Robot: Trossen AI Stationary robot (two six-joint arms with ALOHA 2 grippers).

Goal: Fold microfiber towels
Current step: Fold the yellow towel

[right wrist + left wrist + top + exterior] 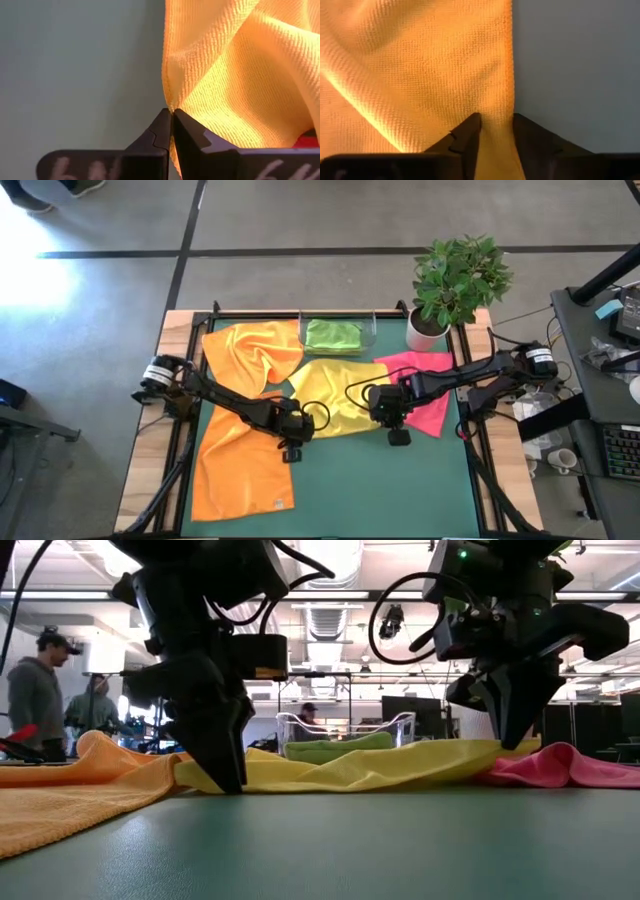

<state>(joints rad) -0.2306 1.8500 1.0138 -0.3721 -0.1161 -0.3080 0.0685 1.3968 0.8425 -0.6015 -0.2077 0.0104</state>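
Observation:
A yellow towel (340, 395) lies crumpled at mid-table, between a spread orange towel (245, 470) at the near left and a pink towel (430, 385) at the right. A second orange towel (255, 350) lies bunched at the far left. My left gripper (292, 448) points down at the yellow towel's near left corner, open, with its fingers on either side of the hemmed edge (511, 75). My right gripper (398, 432) is shut on the yellow towel's near right corner, a little above the mat. My left gripper stands with cloth filling the gap between its fingers (470, 132), tips down at the mat; whether they press the towel, I cannot tell. My right gripper pinches the yellow towel's edge at its corner (169, 102) between its fingertips, coming steeply from above. That corner is raised off the mat (495, 747), and the rest of the towel (380, 765) lies slack on the table.
A clear tray (372, 330) at the far edge holds a lime green towel (333, 335). A potted plant (455, 280) stands at the far right corner. Bare green mat (380, 490) lies toward the near edge. People (35, 690) stand in the room behind.

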